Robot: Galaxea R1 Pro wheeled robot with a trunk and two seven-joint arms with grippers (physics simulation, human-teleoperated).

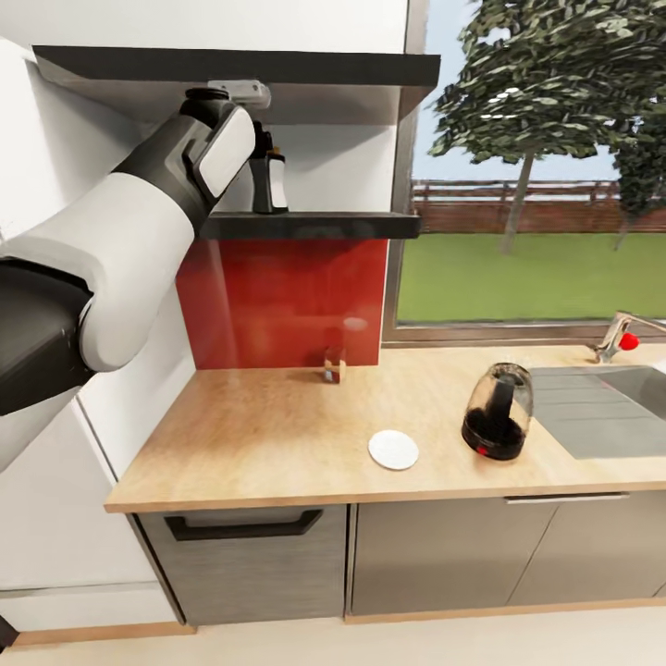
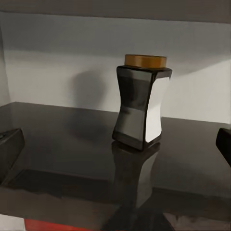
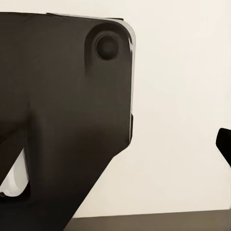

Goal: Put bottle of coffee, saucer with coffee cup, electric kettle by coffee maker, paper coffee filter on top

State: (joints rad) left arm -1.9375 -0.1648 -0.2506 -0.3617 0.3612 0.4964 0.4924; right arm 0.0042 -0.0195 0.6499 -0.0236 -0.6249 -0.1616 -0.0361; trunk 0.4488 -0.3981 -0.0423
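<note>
We found the bottle of coffee [image 2: 141,105] standing upright on the dark kitchen shelf [image 1: 305,225], above the kitchen countertop [image 1: 277,435], with our left gripper [image 2: 115,144] spread wide in front of it, fingertips at either side and well apart from the glass, holding nothing. We judged it rigid, glossy and probably slippery, moderately heavy for its size and breakable if dropped, so the narrow waist below the yellow cap [image 2: 145,60] seemed the surest place to close on. The right gripper's state we could not tell.
</note>
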